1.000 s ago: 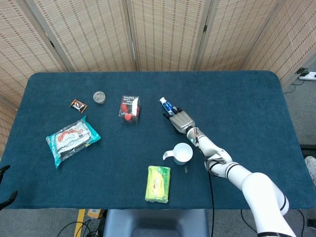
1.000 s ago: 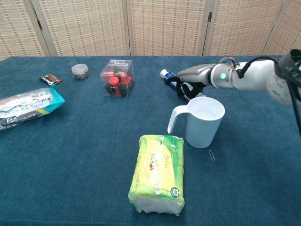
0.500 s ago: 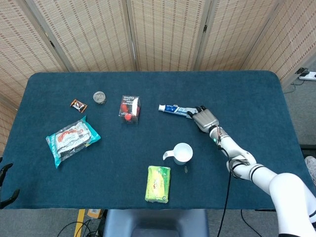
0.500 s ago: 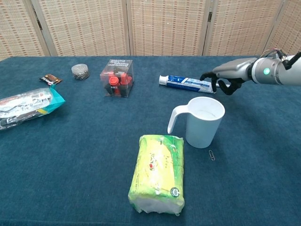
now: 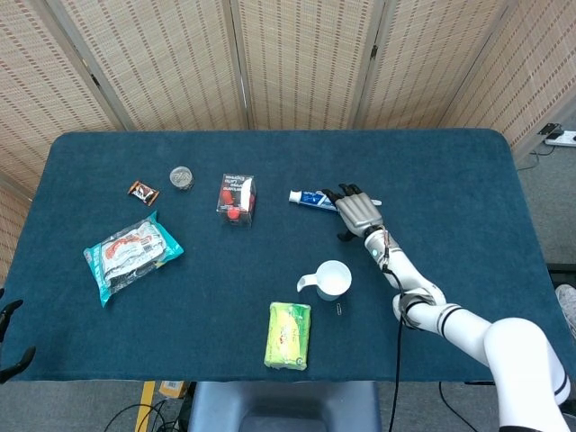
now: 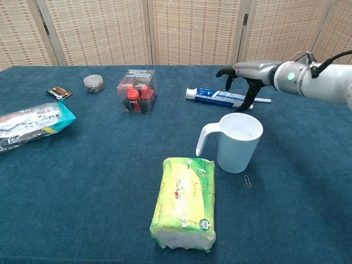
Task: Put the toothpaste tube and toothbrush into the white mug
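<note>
The toothpaste tube (image 5: 310, 198) lies flat across the middle of the table, cap to the left; the chest view shows the tube (image 6: 217, 97) behind the mug. My right hand (image 5: 356, 210) hangs over the tube's right end with fingers spread and drooping, holding nothing; in the chest view the hand (image 6: 247, 74) is just above the tube. A thin white stick (image 6: 263, 100), possibly the toothbrush, pokes out to the right from under the hand. The white mug (image 5: 334, 279) stands upright nearer me, handle to the left. Dark shapes (image 5: 11, 310) at the head view's left edge may be my left hand.
A green packet (image 6: 182, 201) lies in front of the mug (image 6: 237, 142), and a paperclip (image 6: 247, 181) sits by the mug's base. A clear box of red items (image 5: 237, 200) stands left of the tube. A snack bag (image 5: 133, 252), a metal puck (image 5: 182, 177) and a brown sachet (image 5: 142, 192) lie far left.
The tube swung from slanted to level while under the right hand. The hand then drew off to the right and has now come back left over the tube's right end.
</note>
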{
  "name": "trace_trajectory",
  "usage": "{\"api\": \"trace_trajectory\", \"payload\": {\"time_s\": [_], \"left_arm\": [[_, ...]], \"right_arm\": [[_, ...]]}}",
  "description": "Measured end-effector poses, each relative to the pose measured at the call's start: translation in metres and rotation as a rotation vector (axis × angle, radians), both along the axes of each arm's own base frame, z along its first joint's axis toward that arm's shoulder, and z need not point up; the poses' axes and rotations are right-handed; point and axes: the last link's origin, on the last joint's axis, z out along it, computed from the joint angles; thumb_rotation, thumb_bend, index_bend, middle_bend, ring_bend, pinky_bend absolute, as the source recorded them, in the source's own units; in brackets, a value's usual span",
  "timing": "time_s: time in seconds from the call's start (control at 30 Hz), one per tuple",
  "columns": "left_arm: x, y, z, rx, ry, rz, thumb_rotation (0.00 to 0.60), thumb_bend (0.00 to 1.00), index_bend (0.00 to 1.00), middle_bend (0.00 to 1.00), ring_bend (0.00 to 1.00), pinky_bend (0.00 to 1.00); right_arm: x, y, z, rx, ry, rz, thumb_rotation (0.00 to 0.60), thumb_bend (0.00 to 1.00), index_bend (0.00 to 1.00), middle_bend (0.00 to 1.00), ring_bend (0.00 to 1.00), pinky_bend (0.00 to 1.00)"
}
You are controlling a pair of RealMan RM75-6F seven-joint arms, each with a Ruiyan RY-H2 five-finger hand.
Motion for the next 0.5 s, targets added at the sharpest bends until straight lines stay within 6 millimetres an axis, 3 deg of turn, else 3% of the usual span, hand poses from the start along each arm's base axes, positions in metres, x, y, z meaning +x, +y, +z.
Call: {"api": "trace_trajectory", "payload": {"time_s": [0.3,0.5], "left_arm": [[-0.004,-0.004,0.002,0.005,-0.001,0.017,0.6,0.31,0.19,0.05,0.04,0.13],[-0.004,-0.003,0.001,0.002,0.001,0.018,0.6,0.31,0.19,0.05,0.04,0.13]], "right_arm": [[0.01,-0.012,-0.018,-0.04,0.011,-0.053,0.6,0.18,0.01,0.14,0.05,0.09],[0.008,-0.02,-0.019,-0.046,0.038,-0.085,0.6,0.26,0.01,0.2,0.05,0.09]]}}
